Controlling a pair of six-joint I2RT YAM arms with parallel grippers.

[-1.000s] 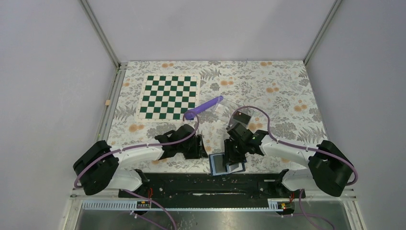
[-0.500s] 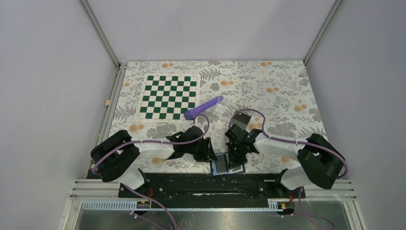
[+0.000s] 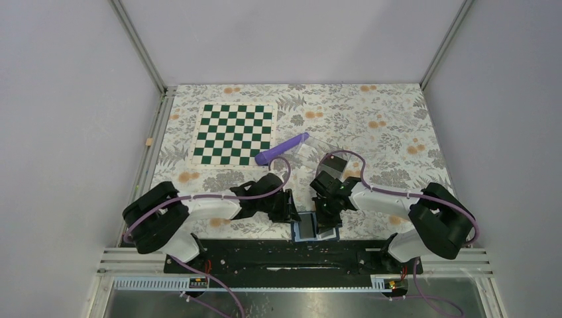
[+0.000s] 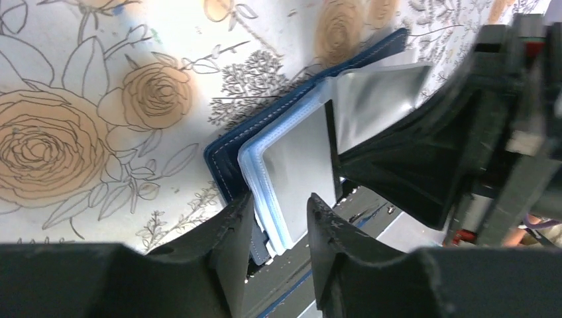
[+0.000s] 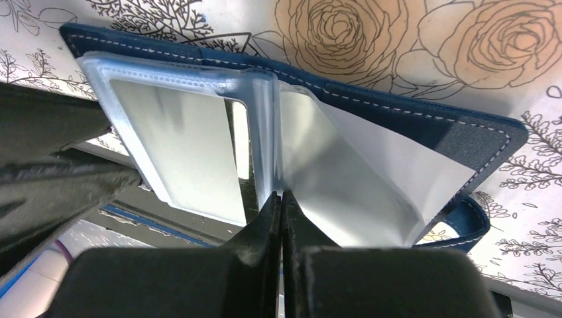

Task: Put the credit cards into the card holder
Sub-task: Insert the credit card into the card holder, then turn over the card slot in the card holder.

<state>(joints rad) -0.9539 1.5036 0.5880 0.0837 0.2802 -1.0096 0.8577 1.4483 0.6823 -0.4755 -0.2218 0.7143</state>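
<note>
While the card holder (image 3: 315, 227) lies open at the near edge of the table (image 3: 384, 112), the left gripper (image 4: 280, 205) straddles its left corner, jaws apart. The right gripper (image 5: 281, 199), pressed together, meets the fold of the clear sleeves (image 5: 371, 179). An uneven squeeze or tug could crumple a sleeve or drag the holder off the edge.
</note>
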